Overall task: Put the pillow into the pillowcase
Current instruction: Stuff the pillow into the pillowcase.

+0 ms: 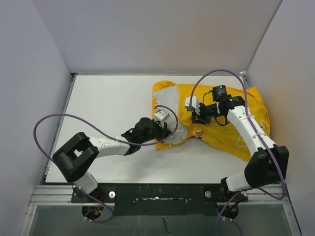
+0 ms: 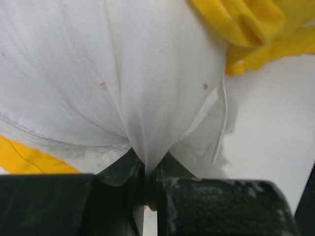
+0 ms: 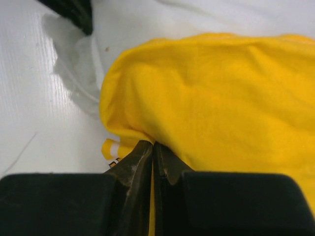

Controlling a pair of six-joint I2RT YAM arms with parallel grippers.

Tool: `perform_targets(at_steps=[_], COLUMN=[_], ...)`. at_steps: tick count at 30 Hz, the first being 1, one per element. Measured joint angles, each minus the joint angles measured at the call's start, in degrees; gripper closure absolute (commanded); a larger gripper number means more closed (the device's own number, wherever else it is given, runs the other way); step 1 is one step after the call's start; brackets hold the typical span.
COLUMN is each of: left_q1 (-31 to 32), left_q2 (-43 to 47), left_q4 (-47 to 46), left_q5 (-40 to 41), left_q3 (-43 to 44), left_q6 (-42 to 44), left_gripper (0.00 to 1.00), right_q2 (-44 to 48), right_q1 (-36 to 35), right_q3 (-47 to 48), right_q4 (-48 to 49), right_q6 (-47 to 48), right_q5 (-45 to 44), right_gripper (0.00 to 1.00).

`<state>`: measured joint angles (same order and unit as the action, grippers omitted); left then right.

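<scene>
Well, to begin at the left gripper [image 2: 150, 167]: its two jaws are pressed together and a fold of white cloth is pinched between them. This cloth belongs to the pillow [image 2: 98, 73]. From the pinch the fabric spreads upward in tight creases, so I judge the grip to be firm. The right gripper [image 3: 153, 147] is closed as well, and it has the edge of the pillowcase [image 3: 221, 98] between its jaws. The yellow cloth rises from there like a rounded hill.

Seen from above, both things lie together on the right half of the table [image 1: 108, 103], nearer to the far edge than to the near one. The pillowcase reaches close to the right edge. The pillow shows only as a grey-white strip at the left end of the yellow sack, toward the middle of the table. The rest of it I cannot see, but the swollen shape of the yellow cloth suggests to me that it is inside.

So I would say the task is more than half done. What is left, in my opinion, is to push the uncovered end in and to draw the mouth of the pillowcase over it. Whether the pillow lies flat inside, I cannot tell.
</scene>
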<state>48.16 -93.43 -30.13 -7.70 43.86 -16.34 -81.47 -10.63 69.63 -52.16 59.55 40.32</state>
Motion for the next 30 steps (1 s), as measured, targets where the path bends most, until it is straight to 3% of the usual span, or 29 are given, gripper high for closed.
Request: perform_targets(at_steps=[5,11,16,21,23,26,30], left_q1=[8.2,17.5,16.4,10.8,8.6,7.1,6.7], left_q2=[4.3,4.4,2.1,0.7,-0.1,-2.1,-5.2], left_q4=[0.4,0.8,-0.1,-0.4,-0.4,-0.5,-0.8], left_q5=[3.8,6.5,6.1,4.9,5.1,5.6,5.6], left_q3=[-3.4,-2.3,-0.6,-0.5,0.2,1.9,3.9], left_q6=[0.3,0.0,-4.3,-9.4,-11.1,-12.5,-13.6], left_gripper=[1.0,1.0,1.0,1.0,1.0,1.0,1.0], right_q2=[-3.3,-4.6,-2.4,4.7,7.2,9.0,12.0], right_q1=[-4.7,-5.2,-3.8,2.9,4.6,5.2,7.3], right_q3=[4.4,4.7,1.2,-7.2,-10.5,-13.0,-13.2], right_q4=[-2.6,-5.9,-4.3,-2.5,-1.6,-0.1,0.2], right_q6=[-1.5,-1.5,0.7,3.7,3.9,1.6,1.3], right_q5=[-3.3,-2.1,1.7,7.9,8.2,6.5,6.3], right_gripper=[0.98,0.98,0.97,0.95,0.82,0.52,0.3])
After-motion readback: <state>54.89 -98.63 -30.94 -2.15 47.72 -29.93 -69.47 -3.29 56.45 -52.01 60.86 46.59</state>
